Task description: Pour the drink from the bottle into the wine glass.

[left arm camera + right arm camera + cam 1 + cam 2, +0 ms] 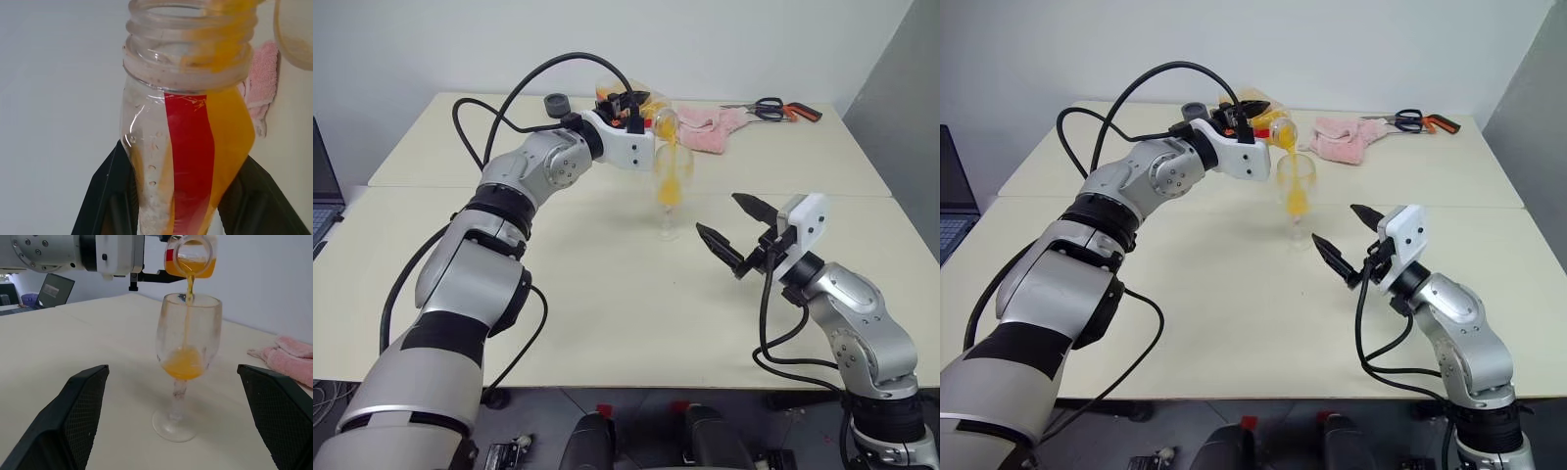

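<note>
Streaming from the tilted bottle [190, 259], orange drink [183, 363] pools in the wine glass [186, 357] mid-table [607, 323]. Pink cloth [710, 129] and scissors [773, 108] lie behind. Left gripper [631, 108], raised, clamps the bottle; right gripper [736, 227] gapes beside the glass.

The clear plastic bottle [190, 260], uncapped and with a red strip down its side, is lying tipped with its mouth just above the wine glass [185, 362]. The orange drink [188, 293] is falling in a thin stream and pooling in the bowl of the glass, which is standing upright on the table.
</note>
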